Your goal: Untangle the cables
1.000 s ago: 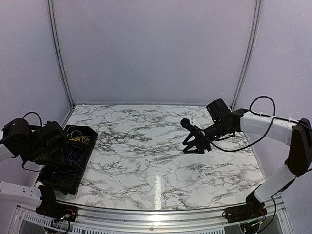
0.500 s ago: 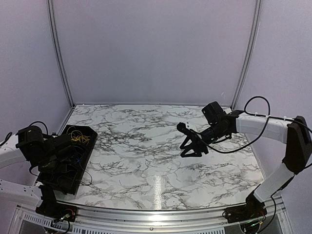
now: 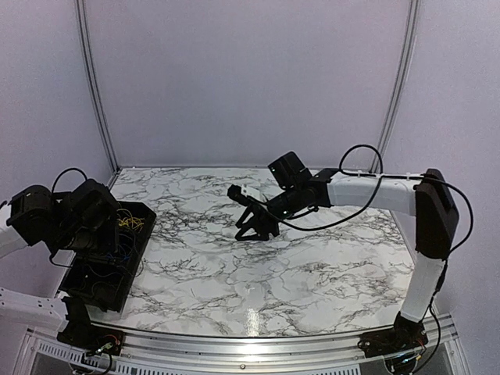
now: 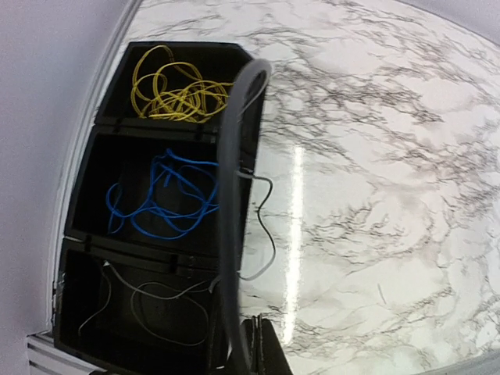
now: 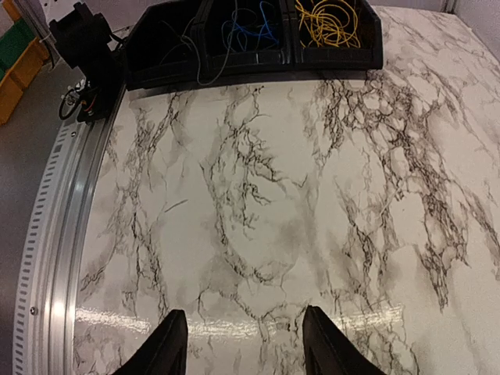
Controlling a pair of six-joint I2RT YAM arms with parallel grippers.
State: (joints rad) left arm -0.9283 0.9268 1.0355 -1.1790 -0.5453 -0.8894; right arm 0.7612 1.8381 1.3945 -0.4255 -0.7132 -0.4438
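Note:
The cables lie in a black three-compartment tray point(image 4: 187, 47) at the table's left edge. A yellow cable point(image 4: 176, 86) is coiled in the far compartment and a blue cable point(image 4: 160, 199) in the middle one. A thin grey cable point(image 4: 144, 301) lies in the near one, with a loop hanging over the rim onto the marble point(image 4: 266, 234). My left gripper point(image 4: 262, 348) is shut on the grey cable, above the tray. My right gripper point(image 5: 244, 344) hovers open over bare marble mid-table point(image 3: 248, 228), nothing between its fingers point(image 5: 168, 344), facing the tray point(image 5: 258, 66).
The held thin grey cable point(image 4: 230, 195) crosses the left wrist view in front of the tray. A metal rail point(image 5: 55, 203) runs along the table's near edge. Purple walls close the back and sides. The left arm point(image 3: 78, 223) hangs over the tray point(image 3: 137, 207).
My right arm has swung left from the table's right side toward the middle, jaws still open. My left arm has shifted and risen over the tray, still shut.

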